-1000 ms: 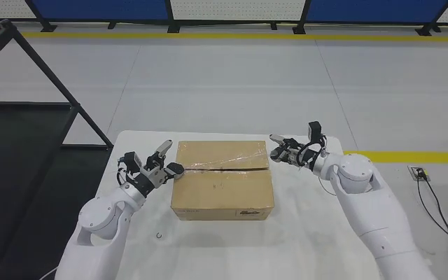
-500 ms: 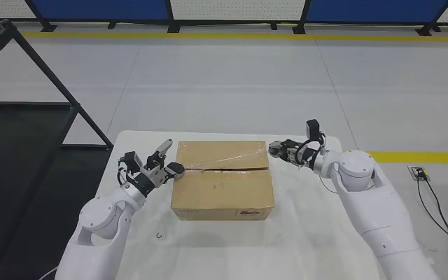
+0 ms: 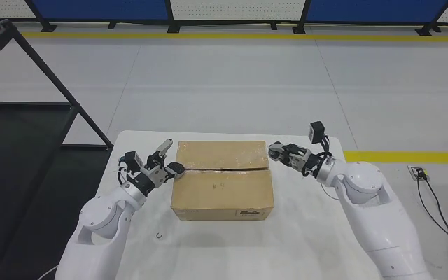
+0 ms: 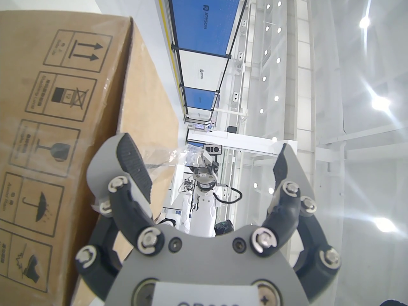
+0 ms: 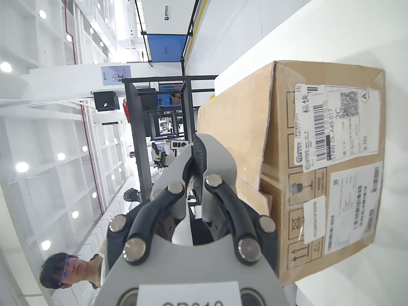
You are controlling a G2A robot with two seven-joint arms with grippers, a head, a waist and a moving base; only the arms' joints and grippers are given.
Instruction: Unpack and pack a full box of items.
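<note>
A closed cardboard box [image 3: 222,185] stands in the middle of the white table [image 3: 294,231], with clear tape [image 3: 224,166] running along its top seam. My left gripper [image 3: 171,157] is open at the box's left end, level with the seam. In the left wrist view one pad [image 4: 134,163] rests against the box [image 4: 63,112] beside a loose bit of clear tape [image 4: 165,157]. My right gripper [image 3: 274,150] is at the right end of the seam. Its fingers [image 5: 199,154] are pressed together just off the top edge of the box [image 5: 318,167]. Clear tape from the seam is caught between them.
A small ring-like object [image 3: 159,235] lies on the table in front of the box's left corner. A black metal frame [image 3: 42,105] stands off the table's left side. Bare tabletop runs in front of the box and to its right.
The right gripper was open a second ago and has shut at the right end of the seam; its wrist has swung slightly. The left arm has not moved.
</note>
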